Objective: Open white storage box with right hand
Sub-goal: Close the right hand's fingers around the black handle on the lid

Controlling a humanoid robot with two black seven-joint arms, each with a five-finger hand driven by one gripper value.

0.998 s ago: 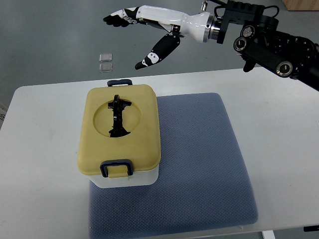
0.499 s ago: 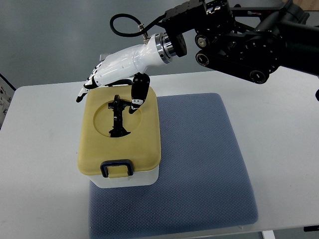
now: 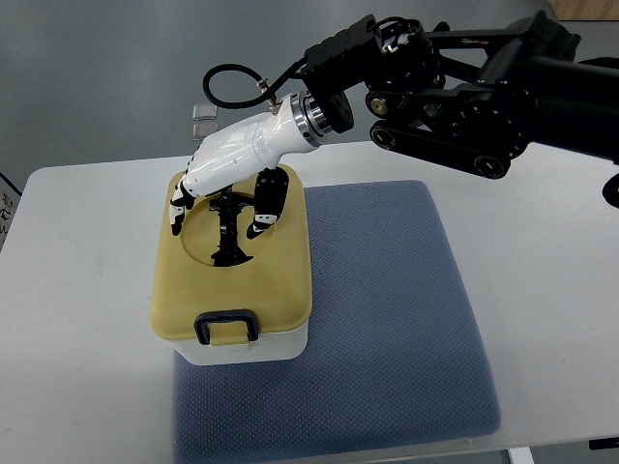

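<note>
Hovering: one hand (image 3: 221, 193), one box (image 3: 232, 275)

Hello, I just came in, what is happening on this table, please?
A humanoid robot is reaching with its right hand over a storage box that has a yellow lid and a white base. The fingers point down around the black handle in the lid's round recess, but whether they grip it cannot be told. The lid is on, and the dark front latch looks closed. The box stands at the left edge of a grey-blue mat on a white table. No left arm is visible.
</note>
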